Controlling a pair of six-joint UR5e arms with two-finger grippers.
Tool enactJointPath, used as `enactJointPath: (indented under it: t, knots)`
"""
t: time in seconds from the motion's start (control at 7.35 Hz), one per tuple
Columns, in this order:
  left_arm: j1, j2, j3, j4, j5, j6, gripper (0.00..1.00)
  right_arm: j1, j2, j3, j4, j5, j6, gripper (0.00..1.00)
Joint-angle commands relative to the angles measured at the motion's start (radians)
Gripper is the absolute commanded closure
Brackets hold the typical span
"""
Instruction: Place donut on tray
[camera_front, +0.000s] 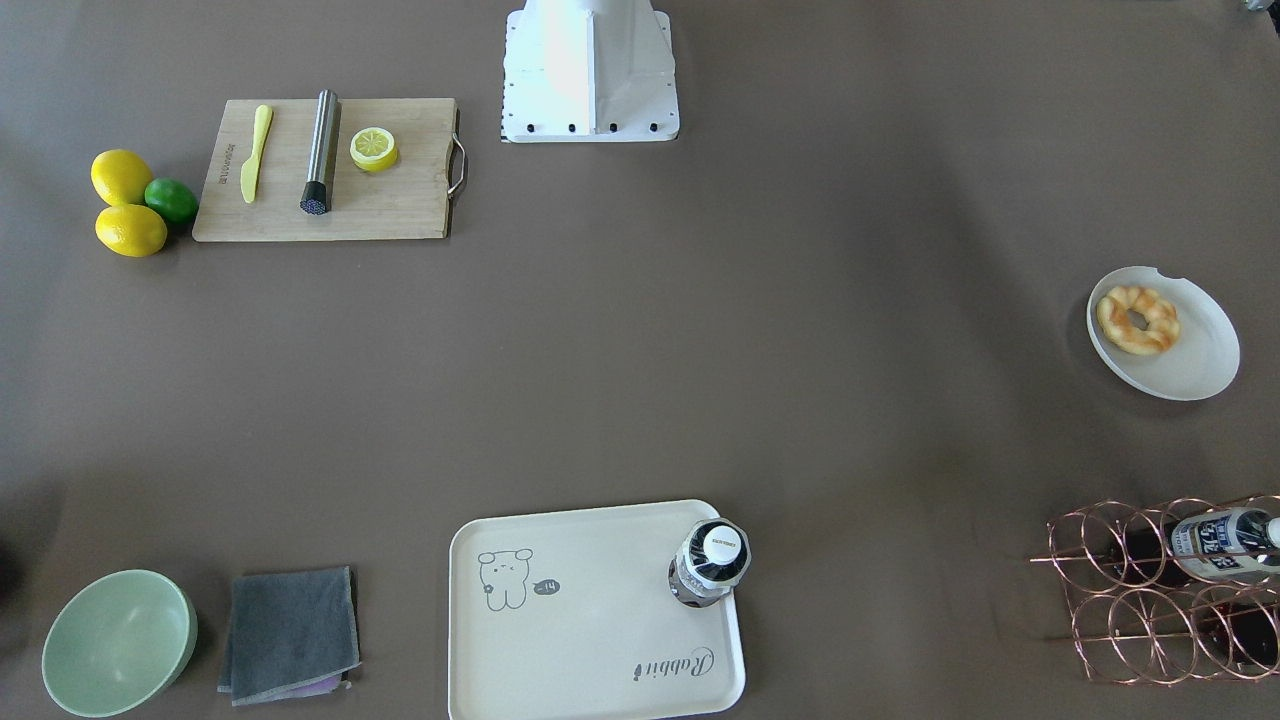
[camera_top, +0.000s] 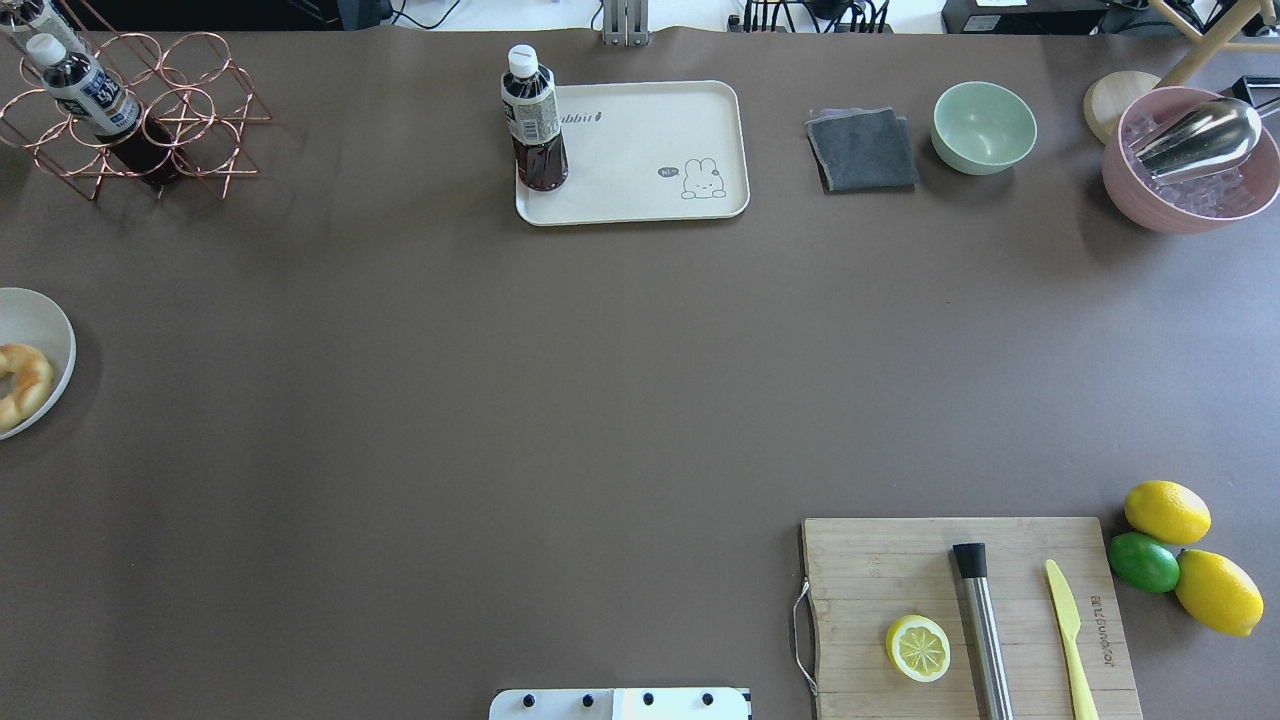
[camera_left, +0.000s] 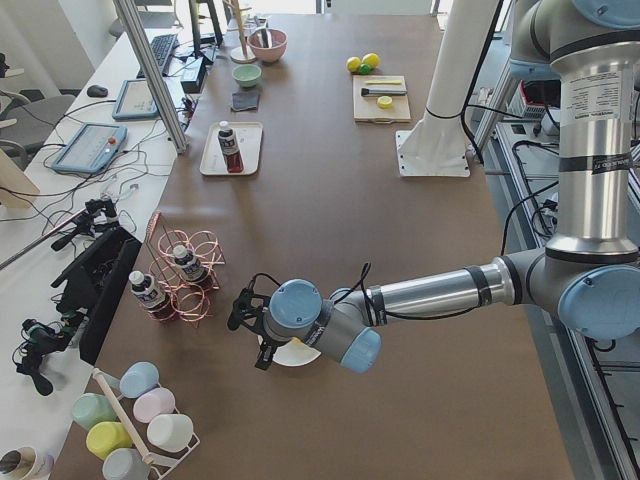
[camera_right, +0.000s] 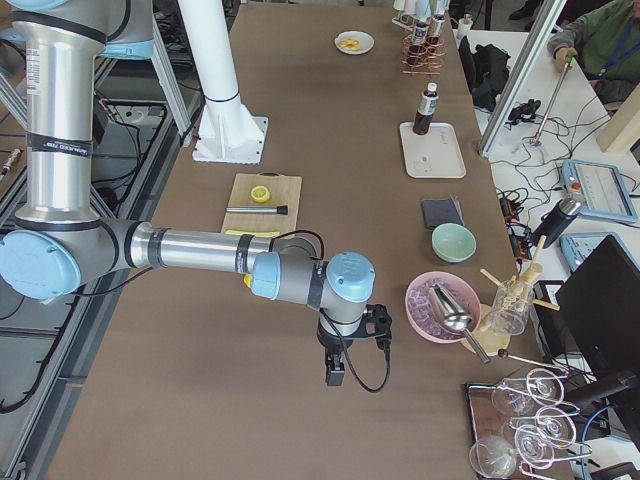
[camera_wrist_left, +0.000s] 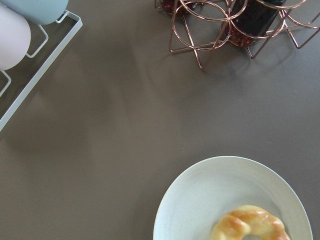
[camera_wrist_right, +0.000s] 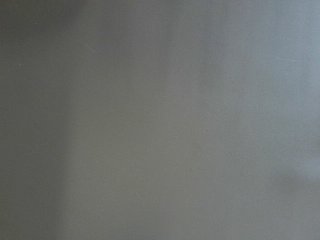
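The donut (camera_front: 1137, 320) lies on a round white notched plate (camera_front: 1195, 365) on my left side; it also shows in the overhead view (camera_top: 20, 385) and the left wrist view (camera_wrist_left: 250, 225). The cream tray (camera_front: 600, 640) stands at the table's far side, with a dark drink bottle (camera_front: 710, 562) upright on one corner. My left gripper (camera_left: 262, 352) hangs just over the plate; it shows only in the left side view, so I cannot tell whether it is open. My right gripper (camera_right: 335, 372) hovers over bare table at the right end, state also unclear.
A copper wire rack (camera_front: 1160, 590) with bottles stands beyond the plate. A cutting board (camera_front: 325, 170) with a lemon half, knife and metal rod, whole lemons and a lime, a green bowl (camera_front: 118, 642), a grey cloth (camera_front: 290, 633) and a pink ice bowl (camera_top: 1190, 160) are on my right side.
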Motion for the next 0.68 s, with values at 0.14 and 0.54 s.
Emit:
enactJointPath:
  t: [0.14, 0.54]
  knots:
    - [0.0, -0.004, 0.0, -0.011, 0.002, 0.002, 0.01, 0.0, 0.003, 0.0, 0.002, 0.0, 0.0, 0.0]
    - [0.0, 0.004, -0.006, -0.013, -0.004, 0.001, 0.01, 0.0, 0.003, 0.002, 0.002, 0.002, 0.002, 0.0]
